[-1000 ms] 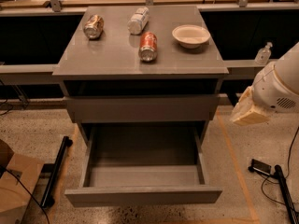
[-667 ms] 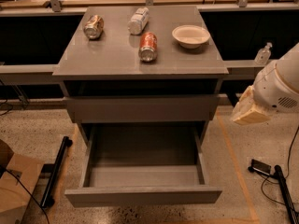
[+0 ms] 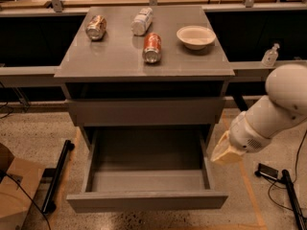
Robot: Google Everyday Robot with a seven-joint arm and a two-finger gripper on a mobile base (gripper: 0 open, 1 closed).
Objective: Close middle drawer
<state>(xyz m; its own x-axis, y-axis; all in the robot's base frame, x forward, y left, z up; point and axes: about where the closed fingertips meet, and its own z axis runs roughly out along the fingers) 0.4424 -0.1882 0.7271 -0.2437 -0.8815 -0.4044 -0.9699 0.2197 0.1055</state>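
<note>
The grey cabinet point(image 3: 144, 61) stands in the middle of the camera view. Its middle drawer point(image 3: 146, 200) is pulled far out toward me, a wide, deep grey box with a plain flat front, and nothing shows inside it. The top drawer front point(image 3: 144, 111) sits above it, close under the cabinet top. My gripper point(image 3: 224, 153) is the tan end of the white arm point(image 3: 273, 114). It hangs just right of the open drawer's right side wall, about level with the drawer's back half, and holds nothing that I can see.
On the cabinet top lie a silver can point(image 3: 96, 27), a white bottle point(image 3: 142, 21), a red can point(image 3: 152, 47) and a white bowl point(image 3: 195, 36). A cardboard box point(image 3: 14, 195) and a black bar point(image 3: 56, 176) are on the floor at left. Cables and a black device point(image 3: 268, 171) lie at right.
My arm's tan end has moved down and to the left, closer to the open drawer's right side. The drawer and the things on the cabinet top have not moved.
</note>
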